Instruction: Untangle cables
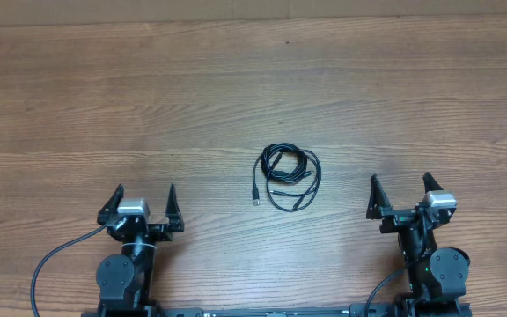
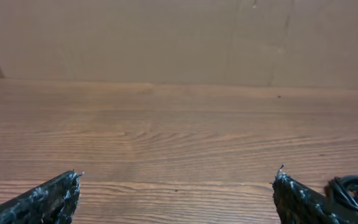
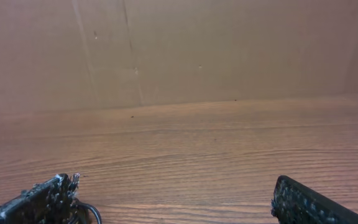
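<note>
The left claw (image 1: 144,195) is held up near the front edge of the table. Its two fingers are spread wide like a V, and it holds nothing. The right claw (image 1: 400,187) is the same: wide open, holding nothing, pointing out across the table. Both arms are tucked in close to their bases. The fingers (image 2: 55,198) are black, and their inner faces look rough and bumpy. A thick black wire (image 1: 55,257) curls out from the left arm's wrist.

Between the two claws, a bit farther out, lie the cables (image 1: 289,176). They are thin, black and bendy, wound into one loose round bunch that touches neither claw. One small plug end (image 1: 254,199) sticks out on the side toward the left claw.

The table (image 1: 236,88) is brown wood with long grain lines. Behind it stands a plain brown wall (image 3: 229,43).
</note>
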You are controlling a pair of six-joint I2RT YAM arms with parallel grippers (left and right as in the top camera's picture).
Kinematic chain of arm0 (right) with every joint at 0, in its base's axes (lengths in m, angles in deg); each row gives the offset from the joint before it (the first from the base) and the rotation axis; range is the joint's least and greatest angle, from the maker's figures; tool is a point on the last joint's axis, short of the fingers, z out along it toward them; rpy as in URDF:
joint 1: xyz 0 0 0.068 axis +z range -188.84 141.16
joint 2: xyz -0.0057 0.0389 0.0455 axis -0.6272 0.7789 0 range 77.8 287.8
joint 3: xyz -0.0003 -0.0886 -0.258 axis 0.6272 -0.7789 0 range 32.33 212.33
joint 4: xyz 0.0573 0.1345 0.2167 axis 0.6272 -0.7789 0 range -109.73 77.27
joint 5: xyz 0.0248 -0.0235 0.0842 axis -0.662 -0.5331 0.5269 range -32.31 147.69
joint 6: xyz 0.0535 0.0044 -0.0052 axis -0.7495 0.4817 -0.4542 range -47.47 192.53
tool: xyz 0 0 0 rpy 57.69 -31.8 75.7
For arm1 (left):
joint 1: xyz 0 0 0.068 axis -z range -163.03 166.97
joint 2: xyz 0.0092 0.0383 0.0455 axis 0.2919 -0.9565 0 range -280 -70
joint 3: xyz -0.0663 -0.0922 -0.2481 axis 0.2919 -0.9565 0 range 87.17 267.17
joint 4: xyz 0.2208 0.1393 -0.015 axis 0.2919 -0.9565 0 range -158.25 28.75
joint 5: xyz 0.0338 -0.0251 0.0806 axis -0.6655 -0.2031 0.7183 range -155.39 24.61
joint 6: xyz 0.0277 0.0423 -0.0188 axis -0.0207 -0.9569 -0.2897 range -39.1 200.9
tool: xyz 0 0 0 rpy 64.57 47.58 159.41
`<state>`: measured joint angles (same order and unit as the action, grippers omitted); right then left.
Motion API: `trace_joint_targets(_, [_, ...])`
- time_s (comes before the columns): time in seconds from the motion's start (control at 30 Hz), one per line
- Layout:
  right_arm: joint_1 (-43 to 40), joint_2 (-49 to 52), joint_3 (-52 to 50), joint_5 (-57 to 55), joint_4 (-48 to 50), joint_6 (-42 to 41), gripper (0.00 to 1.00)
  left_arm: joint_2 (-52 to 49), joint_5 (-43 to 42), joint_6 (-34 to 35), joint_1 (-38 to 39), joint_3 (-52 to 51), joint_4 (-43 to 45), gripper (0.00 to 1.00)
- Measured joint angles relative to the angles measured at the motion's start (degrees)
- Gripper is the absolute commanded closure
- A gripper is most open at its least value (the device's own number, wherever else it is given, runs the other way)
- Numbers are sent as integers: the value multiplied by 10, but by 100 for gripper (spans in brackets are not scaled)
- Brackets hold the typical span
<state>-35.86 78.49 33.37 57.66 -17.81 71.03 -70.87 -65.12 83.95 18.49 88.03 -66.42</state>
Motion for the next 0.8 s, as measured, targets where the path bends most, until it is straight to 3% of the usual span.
trace_joint_targets(0.23, [0, 0, 0, 0, 0, 0, 0, 0, -11, 0, 0, 26, -20, 0])
trace_joint_targets(0.57, [0, 0, 0, 0, 0, 0, 0, 0, -12, 0, 0, 116, -127, 0])
trace_joint_targets(0.8, [0, 0, 0, 0, 0, 0, 0, 0, -14, 20, 0, 130, -133, 1])
